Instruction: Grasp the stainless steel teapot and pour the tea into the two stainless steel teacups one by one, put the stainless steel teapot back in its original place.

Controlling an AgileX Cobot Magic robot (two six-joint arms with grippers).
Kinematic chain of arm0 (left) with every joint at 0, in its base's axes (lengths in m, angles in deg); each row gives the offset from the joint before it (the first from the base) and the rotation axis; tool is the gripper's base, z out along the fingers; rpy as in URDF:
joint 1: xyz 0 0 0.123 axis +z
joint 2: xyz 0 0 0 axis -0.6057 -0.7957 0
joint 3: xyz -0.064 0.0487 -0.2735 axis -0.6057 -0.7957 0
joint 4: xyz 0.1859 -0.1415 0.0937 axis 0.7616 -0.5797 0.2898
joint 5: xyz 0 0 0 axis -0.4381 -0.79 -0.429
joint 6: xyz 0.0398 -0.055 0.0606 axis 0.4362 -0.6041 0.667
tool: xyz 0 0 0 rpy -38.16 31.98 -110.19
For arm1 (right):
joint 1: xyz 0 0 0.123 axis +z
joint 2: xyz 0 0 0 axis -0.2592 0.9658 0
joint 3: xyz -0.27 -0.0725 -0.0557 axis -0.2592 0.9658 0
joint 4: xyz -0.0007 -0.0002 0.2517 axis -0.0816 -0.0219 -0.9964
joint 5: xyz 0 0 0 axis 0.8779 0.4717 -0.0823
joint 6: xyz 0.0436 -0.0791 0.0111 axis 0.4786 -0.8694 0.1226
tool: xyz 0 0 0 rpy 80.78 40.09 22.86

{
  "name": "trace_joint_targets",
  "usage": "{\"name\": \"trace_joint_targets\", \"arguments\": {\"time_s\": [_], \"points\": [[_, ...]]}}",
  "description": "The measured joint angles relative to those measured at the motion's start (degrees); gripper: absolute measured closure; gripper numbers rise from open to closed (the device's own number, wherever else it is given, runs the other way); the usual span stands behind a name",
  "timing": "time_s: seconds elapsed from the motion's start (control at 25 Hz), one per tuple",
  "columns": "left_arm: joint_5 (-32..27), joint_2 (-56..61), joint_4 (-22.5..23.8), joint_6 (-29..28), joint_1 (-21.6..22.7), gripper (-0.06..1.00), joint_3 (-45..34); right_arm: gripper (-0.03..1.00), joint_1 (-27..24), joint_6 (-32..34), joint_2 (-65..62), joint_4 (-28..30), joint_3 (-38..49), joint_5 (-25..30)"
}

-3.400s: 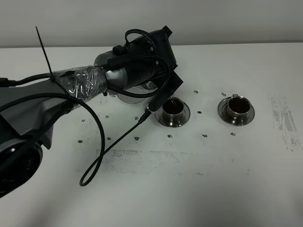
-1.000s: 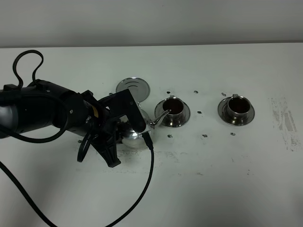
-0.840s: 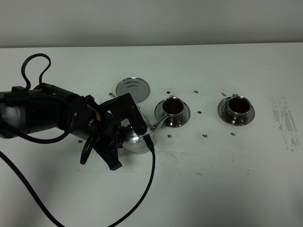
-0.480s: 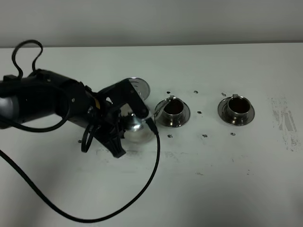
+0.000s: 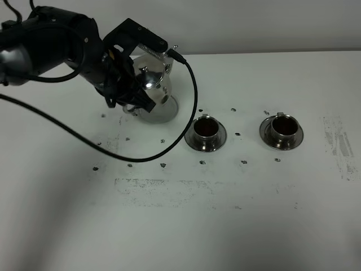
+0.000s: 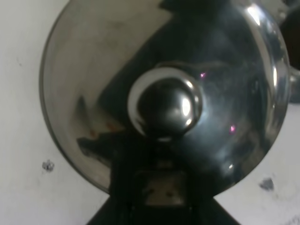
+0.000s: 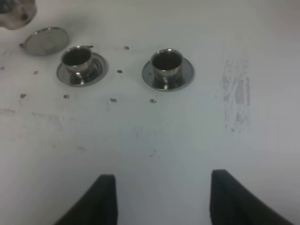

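Fingers of the left gripper [image 5: 128, 84] are clamped on the teapot [image 5: 153, 86], held above its round steel disc [image 5: 159, 113]; right fingers [image 7: 105, 197] are spread, idle. Both teacups [image 5: 206, 129] [image 5: 282, 127] are filled. An off-centre landing could tip the pot when released.

overall light: pretty even and soft in the high view, the white bench [image 5: 254, 226] is bright, no hard shadows
glare: little hot spots on the teapot [image 5: 151, 90] body, pale glints on both cup rims
left wrist view: dim and soft, pot fills the frame, the lid knob [image 6: 165, 104] shows a white highlight, lower middle just goes black
right wrist view: greyer, slightly hazy, the fingertips [image 7: 105, 199] at the bottom edge are blurry dark blobs
blur: upper left arm looks slightly smeared
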State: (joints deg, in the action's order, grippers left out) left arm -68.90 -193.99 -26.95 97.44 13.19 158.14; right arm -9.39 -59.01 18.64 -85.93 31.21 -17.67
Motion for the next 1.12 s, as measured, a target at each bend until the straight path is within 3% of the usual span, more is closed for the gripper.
{"name": "trace_joint_targets", "arguments": {"time_s": [0.24,0.36,1.12], "points": [[-7.5,-10.2,0.3,-1.6,0.3,0.75,14.1,0.53,0.0,0.0,0.0,0.0,0.0,0.0],[-9.0,-13.9,0.3,-2.8,0.3,0.75,17.4,0.53,0.0,0.0,0.0,0.0,0.0,0.0],[-7.6,-18.1,0.3,-4.1,0.9,0.75,17.8,0.53,0.0,0.0,0.0,0.0,0.0,0.0]]}}
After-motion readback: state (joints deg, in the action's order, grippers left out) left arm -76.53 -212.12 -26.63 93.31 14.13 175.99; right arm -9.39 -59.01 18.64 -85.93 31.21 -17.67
